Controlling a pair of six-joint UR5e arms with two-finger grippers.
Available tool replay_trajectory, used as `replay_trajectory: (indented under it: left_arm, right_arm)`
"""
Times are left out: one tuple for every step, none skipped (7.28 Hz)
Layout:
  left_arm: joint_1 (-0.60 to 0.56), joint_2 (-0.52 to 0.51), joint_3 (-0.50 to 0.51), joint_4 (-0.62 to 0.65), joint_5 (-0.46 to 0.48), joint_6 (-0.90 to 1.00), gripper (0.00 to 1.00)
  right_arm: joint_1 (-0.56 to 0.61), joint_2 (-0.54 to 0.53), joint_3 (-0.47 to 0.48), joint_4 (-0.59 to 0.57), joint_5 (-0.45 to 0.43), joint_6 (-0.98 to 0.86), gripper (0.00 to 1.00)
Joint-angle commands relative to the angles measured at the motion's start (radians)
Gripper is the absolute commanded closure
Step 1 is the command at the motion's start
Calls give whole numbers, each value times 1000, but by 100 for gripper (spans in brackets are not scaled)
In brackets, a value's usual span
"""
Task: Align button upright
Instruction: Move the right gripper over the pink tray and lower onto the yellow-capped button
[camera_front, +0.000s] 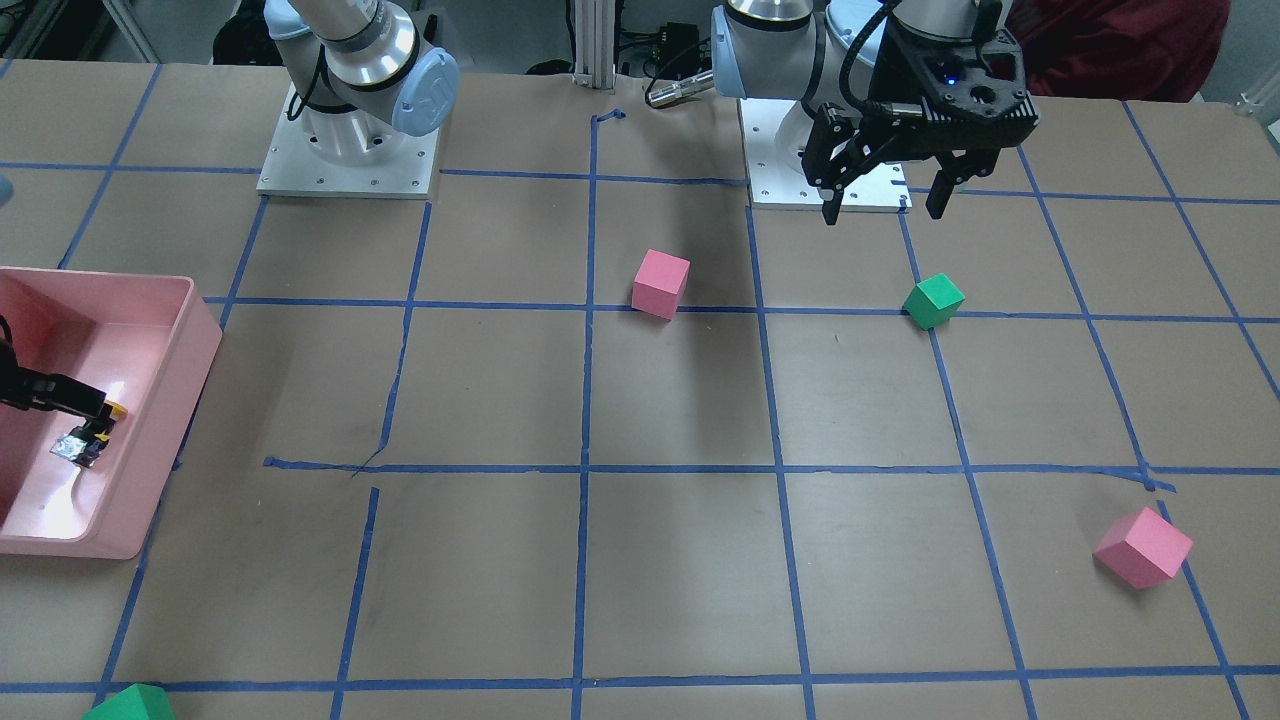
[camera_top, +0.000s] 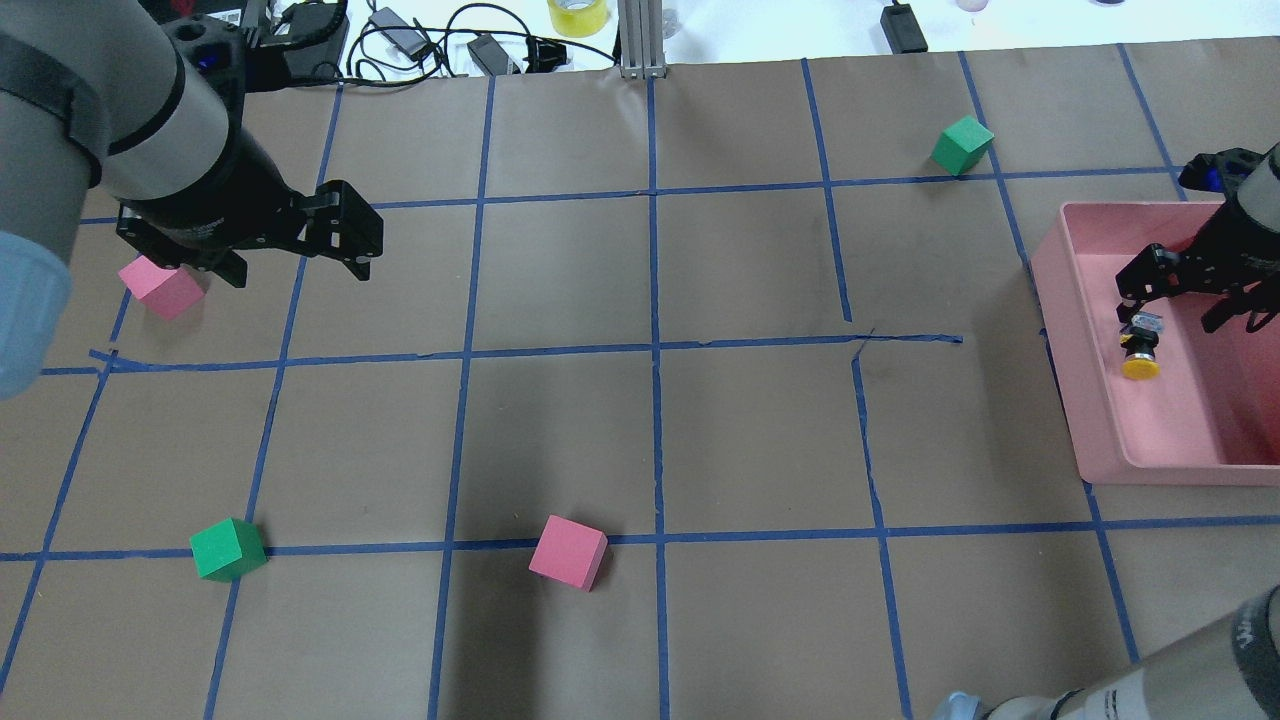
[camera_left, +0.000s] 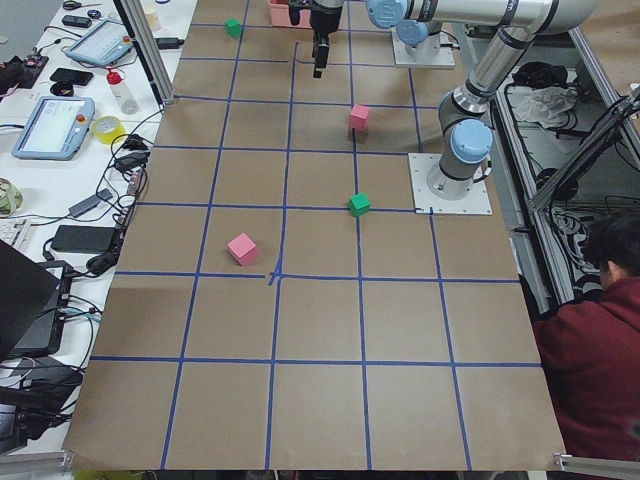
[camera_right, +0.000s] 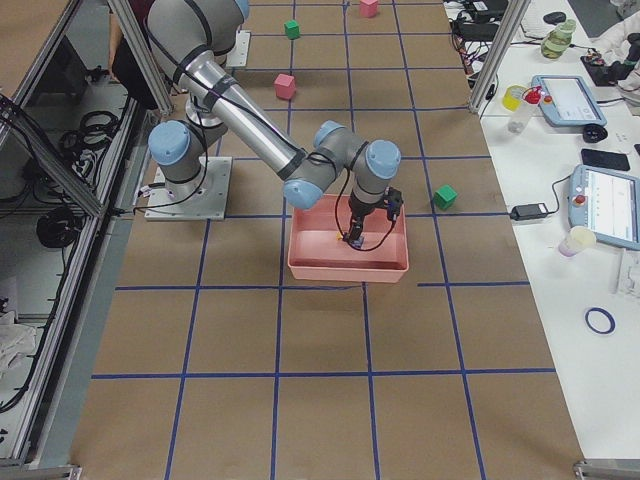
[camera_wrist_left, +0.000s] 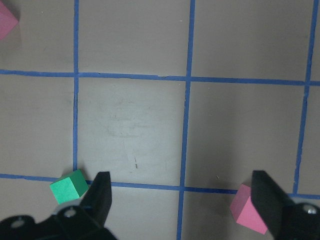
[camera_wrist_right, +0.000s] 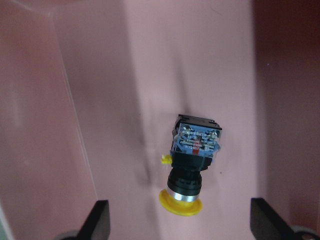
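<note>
The button (camera_top: 1141, 348) lies on its side on the floor of the pink bin (camera_top: 1062, 330), its yellow cap pointing toward the robot and its silvery-blue block away. In the right wrist view the button (camera_wrist_right: 193, 162) shows its block end, with the cap below it. My right gripper (camera_top: 1172, 305) hangs open over the button, its fingers apart on either side and not touching it; it also shows in the right wrist view (camera_wrist_right: 181, 225). My left gripper (camera_top: 300, 262) is open and empty above the table on the left, near a pink cube (camera_top: 160, 288).
A green cube (camera_top: 228, 549) and a pink cube (camera_top: 568, 552) lie near the robot's edge. Another green cube (camera_top: 962, 144) lies at the far right, beyond the bin. Blue tape lines cross the brown table. Cables and a tape roll (camera_top: 578, 14) lie past the far edge.
</note>
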Motion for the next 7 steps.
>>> replay_trajectory:
  left_arm:
    - [0,2,0,-5,1,0,0]
    - [0,2,0,-7,2,0,0]
    - [2,0,-2,-7,4,0,0]
    - [3,0,-2,-9,4,0,0]
    - [3,0,-3,-10,4,0,0]
    - [5,0,-3,-10,5,0,0]
    - [5,0,-3,-10,5,0,0]
  right_arm:
    - [0,12,47,-35,-16,3,0]
    - [0,24,81,-71,-20,-1,0]
    - [0,24,96,-116,-20,-3,0]
    - [0,27,96,-121,-16,-3,0]
    - [0,40,95,-122,-13,-1,0]
    - [0,46,96,-144,-13,-1,0]
    - [-1,50,95,-145,-11,2,0]
